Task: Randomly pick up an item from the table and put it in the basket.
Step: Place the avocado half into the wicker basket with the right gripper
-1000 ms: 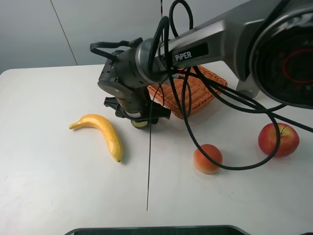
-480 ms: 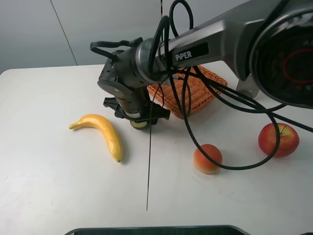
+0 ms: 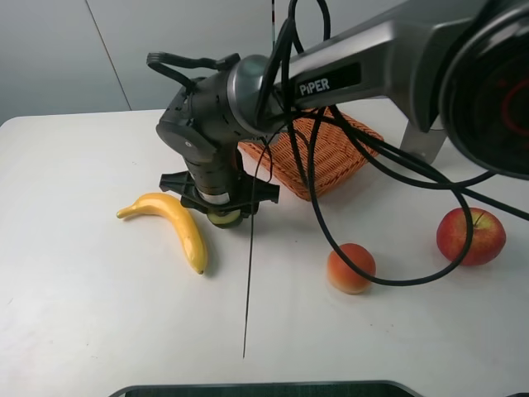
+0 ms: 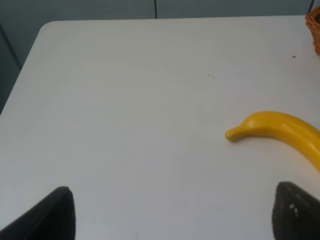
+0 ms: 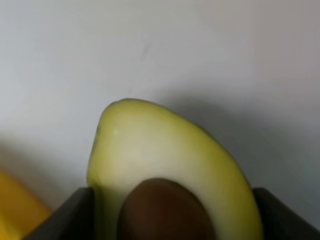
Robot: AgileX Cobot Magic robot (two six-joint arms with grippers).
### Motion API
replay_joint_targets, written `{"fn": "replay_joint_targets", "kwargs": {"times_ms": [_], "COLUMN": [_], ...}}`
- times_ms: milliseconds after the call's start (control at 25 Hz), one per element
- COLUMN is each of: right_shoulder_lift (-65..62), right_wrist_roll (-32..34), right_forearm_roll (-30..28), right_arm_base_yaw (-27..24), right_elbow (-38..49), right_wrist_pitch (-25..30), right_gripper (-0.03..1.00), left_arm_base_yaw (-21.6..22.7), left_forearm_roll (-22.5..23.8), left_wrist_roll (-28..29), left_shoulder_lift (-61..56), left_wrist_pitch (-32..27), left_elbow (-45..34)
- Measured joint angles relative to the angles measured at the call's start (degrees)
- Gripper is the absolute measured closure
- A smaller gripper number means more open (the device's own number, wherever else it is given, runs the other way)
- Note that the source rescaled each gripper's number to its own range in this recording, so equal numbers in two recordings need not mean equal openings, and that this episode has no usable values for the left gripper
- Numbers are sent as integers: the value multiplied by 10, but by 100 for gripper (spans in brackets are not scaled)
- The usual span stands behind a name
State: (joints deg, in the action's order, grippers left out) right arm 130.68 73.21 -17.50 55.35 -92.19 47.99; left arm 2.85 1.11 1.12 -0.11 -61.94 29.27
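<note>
Pinched on both flanks by the dark fingers [image 5: 75,215] of the right gripper [image 3: 221,208]: 1 halved avocado [image 5: 165,160], cut face and brown pit turned toward the wrist camera. Held at or barely off the white table [image 3: 99,314], impossible to tell which, just beside the banana [image 3: 169,222] and a short way from the wicker basket [image 3: 331,161]. Right arm stretched across the table's middle to get there. Left gripper [image 4: 175,217] idle, spread wide, holding nothing, pointed at tabletop near the banana's stem end. Likely trouble ahead: a slip off the smooth, rounded skin during the lift, the grip seeming to sit only at the wide pit end; a knock against the banana on the way up; a snag on the basket's near rim if carried too low. Not yet in the basket.
</note>
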Motion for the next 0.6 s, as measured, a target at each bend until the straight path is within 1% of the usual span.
{"fn": "replay_joint_targets", "kwargs": {"times_ms": [280,400,600], "right_shoulder_lift": [-47,-66,-100], "right_wrist_roll": [-136,-216,-347], "right_forearm_roll": [7,7,26], "right_arm_base_yaw": [3,3,-7], "right_elbow": [0,0,0], "right_wrist_pitch": [0,6,36], "right_gripper": [97,97,97], "left_arm_base_yaw": [0,0,0], "left_forearm_roll": [0,0,0], "left_wrist_roll": [0,0,0], "left_shoulder_lift": [0,0,0], "left_wrist_pitch": [0,0,0], "left_elbow": [0,0,0]}}
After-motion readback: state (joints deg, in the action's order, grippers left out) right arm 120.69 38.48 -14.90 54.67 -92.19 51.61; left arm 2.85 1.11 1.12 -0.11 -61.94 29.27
